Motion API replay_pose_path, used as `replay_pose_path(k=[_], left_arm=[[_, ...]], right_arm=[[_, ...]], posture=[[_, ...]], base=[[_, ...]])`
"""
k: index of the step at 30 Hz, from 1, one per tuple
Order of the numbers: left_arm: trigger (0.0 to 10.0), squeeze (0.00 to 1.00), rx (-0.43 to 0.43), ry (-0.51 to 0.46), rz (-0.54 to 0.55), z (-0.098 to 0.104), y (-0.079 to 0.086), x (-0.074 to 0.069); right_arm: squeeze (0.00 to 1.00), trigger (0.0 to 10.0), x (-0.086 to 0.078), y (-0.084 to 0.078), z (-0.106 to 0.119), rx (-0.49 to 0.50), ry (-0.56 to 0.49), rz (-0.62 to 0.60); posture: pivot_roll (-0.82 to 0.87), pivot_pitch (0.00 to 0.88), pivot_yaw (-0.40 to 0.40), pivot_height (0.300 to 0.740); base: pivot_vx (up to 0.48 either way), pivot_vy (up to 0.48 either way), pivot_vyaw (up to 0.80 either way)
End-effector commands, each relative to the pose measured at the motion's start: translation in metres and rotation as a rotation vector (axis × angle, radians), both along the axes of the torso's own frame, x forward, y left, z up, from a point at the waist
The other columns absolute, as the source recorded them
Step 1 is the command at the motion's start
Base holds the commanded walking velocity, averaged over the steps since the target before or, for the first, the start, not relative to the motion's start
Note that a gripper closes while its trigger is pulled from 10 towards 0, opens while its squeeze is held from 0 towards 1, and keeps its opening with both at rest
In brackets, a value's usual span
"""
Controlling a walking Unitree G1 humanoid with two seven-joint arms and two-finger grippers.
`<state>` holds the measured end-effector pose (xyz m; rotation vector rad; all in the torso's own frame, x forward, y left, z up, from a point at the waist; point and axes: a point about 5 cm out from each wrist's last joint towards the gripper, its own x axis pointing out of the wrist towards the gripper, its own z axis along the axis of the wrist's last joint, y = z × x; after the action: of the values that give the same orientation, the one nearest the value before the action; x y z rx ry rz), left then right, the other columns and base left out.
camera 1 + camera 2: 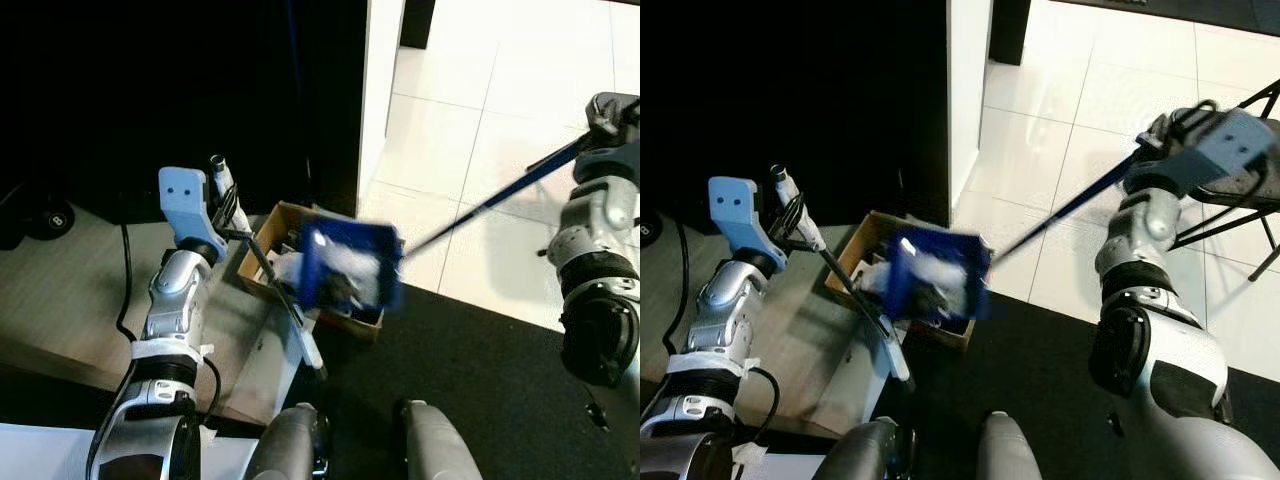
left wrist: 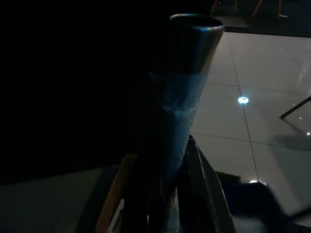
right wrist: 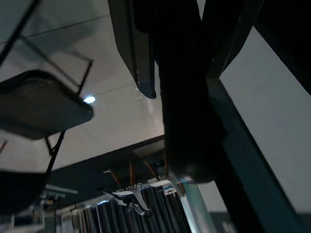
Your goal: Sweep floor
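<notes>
robot's own legs [image 1: 290, 440] sit lowest in frame, on black mat [image 1: 480, 380]. left gripper [image 1: 225, 200] fingers pinch the taped pole [image 2: 182, 97]; blue dustpan [image 1: 350, 265] hangs tipped over cardboard box [image 1: 270, 225]. right gripper [image 1: 1170, 135] fingers clamp dustpan handle [image 1: 500, 200]. you'd best keep the pan over the box. right wrist view adds a chair [image 3: 39, 104].

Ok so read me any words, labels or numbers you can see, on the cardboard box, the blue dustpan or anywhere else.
None can be read.
Open brown cardboard box: no print shows on its flaps.
Blue plastic dustpan tilted over the box: blurred, no label made out.
Long dark blue dustpan handle held in the right hand: plain.
Taped pole in the left hand: tape bears no writing.
</notes>
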<state>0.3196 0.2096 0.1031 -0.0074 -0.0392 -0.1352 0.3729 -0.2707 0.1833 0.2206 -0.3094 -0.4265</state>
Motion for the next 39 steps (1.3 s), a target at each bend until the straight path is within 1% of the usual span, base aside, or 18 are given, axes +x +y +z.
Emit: replay_pose_path(k=[1, 3, 4, 5, 9, 13, 14, 15, 18, 23, 24, 26, 30, 33, 35, 37, 38, 39], left_arm=[[10.0, 0.0, -0.002, -0.054, -0.009, 0.009, -0.003, 0.0], [10.0, 0.0, -0.001, -0.057, -0.006, 0.009, -0.002, -0.001], [10.0, 0.0, 0.0, -0.06, 0.004, 0.01, 0.0, -0.002], [10.0, 0.0, 0.001, -0.066, 0.027, 0.009, 0.005, -0.005], [10.0, 0.0, -0.003, -0.071, 0.045, 0.009, 0.008, -0.007], [10.0, 0.0, -0.003, -0.072, 0.048, 0.008, 0.007, -0.011], [10.0, 0.0, -0.003, -0.072, 0.048, 0.008, 0.007, -0.011], [10.0, 0.0, -0.002, -0.072, 0.047, 0.008, 0.006, -0.012], [10.0, 0.0, -0.004, -0.073, 0.048, 0.008, 0.005, -0.013], [10.0, 0.0, -0.002, -0.077, 0.046, 0.008, 0.004, -0.016], [10.0, 0.0, -0.002, -0.077, 0.046, 0.008, 0.004, -0.016], [10.0, 0.0, -0.001, -0.083, 0.05, 0.01, 0.005, -0.017], [10.0, 0.0, -0.001, -0.087, 0.051, 0.01, 0.005, -0.019], [10.0, 0.0, 0.002, -0.091, 0.052, 0.011, 0.005, -0.019], [10.0, 0.0, 0.005, -0.094, 0.049, 0.012, 0.005, -0.019], [10.0, 0.0, 0.006, -0.096, 0.047, 0.013, 0.004, -0.019], [10.0, 0.0, 0.007, -0.098, 0.045, 0.013, 0.004, -0.018], [10.0, 0.0, 0.008, -0.097, 0.041, 0.013, 0.004, -0.018]], right_arm=[[0.0, 10.0, 0.004, 0.002, 0.015, 0.001, -0.045, -0.038], [0.0, 10.0, 0.006, 0.003, 0.018, -0.009, -0.045, -0.04], [0.0, 10.0, 0.007, 0.005, 0.021, -0.031, -0.036, -0.045], [0.0, 10.0, 0.011, 0.01, 0.025, -0.093, 0.001, -0.062], [0.0, 10.0, 0.014, 0.013, 0.029, -0.129, 0.024, -0.088], [0.0, 10.0, 0.015, 0.011, 0.037, -0.196, 0.052, -0.173], [0.0, 10.0, 0.015, 0.011, 0.037, -0.196, 0.052, -0.173], [0.0, 10.0, 0.016, 0.011, 0.041, -0.239, 0.072, -0.213], [0.0, 10.0, 0.018, 0.014, 0.044, -0.261, 0.086, -0.222], [0.0, 10.0, 0.025, 0.033, 0.056, -0.317, 0.054, -0.195], [0.0, 10.0, 0.025, 0.033, 0.056, -0.317, 0.054, -0.195], [0.0, 10.0, 0.027, 0.041, 0.062, -0.319, 0.03, -0.186], [0.0, 10.0, 0.029, 0.048, 0.069, -0.316, 0.005, -0.178], [0.0, 10.0, 0.032, 0.059, 0.084, -0.309, -0.06, -0.164], [0.0, 10.0, 0.032, 0.062, 0.094, -0.298, -0.1, -0.174], [0.0, 10.0, 0.032, 0.062, 0.099, -0.296, -0.111, -0.185], [0.0, 10.0, 0.032, 0.062, 0.101, -0.301, -0.113, -0.19], [0.0, 10.0, 0.034, 0.064, 0.099, -0.331, -0.081, -0.171]], posture=[[0.08, 0.021, -0.001, 0.74], [0.08, 0.021, -0.001, 0.74], [0.09, 0.03, -0.009, 0.74], [0.09, 0.035, -0.026, 0.74], [0.1, 0.04, -0.037, 0.74], [0.1, 0.045, -0.043, 0.74], [0.1, 0.045, -0.043, 0.74], [0.1, 0.046, -0.048, 0.74], [0.1, 0.054, -0.053, 0.74], [0.11, 0.054, -0.065, 0.74], [0.11, 0.054, -0.065, 0.74], [0.12, 0.048, -0.072, 0.74], [0.12, 0.045, -0.074, 0.74], [0.12, 0.05, -0.07, 0.74], [0.12, 0.05, -0.068, 0.74], [0.12, 0.05, -0.067, 0.74], [0.12, 0.05, -0.065, 0.74], [0.12, 0.049, -0.063, 0.74]], base=[[0.0, 0.0, 0.0], [0.0, 0.0, 0.0], [0.0, 0.0, 0.0], [0.0, 0.0, 0.0], [0.0, 0.0, 0.0], [0.0, 0.0, 0.0], [0.0, 0.0, 0.0], [0.0, 0.0, 0.0], [0.0, 0.0, 0.0], [0.0, 0.0, 0.0], [0.0, 0.0, 0.0], [0.0, 0.0, 0.0], [0.0, 0.0, 0.0], [0.0, 0.0, 0.0], [0.0, 0.0, 0.0], [0.0, 0.0, 0.0], [0.0, 0.0, 0.0], [0.0, 0.0, 0.0]])
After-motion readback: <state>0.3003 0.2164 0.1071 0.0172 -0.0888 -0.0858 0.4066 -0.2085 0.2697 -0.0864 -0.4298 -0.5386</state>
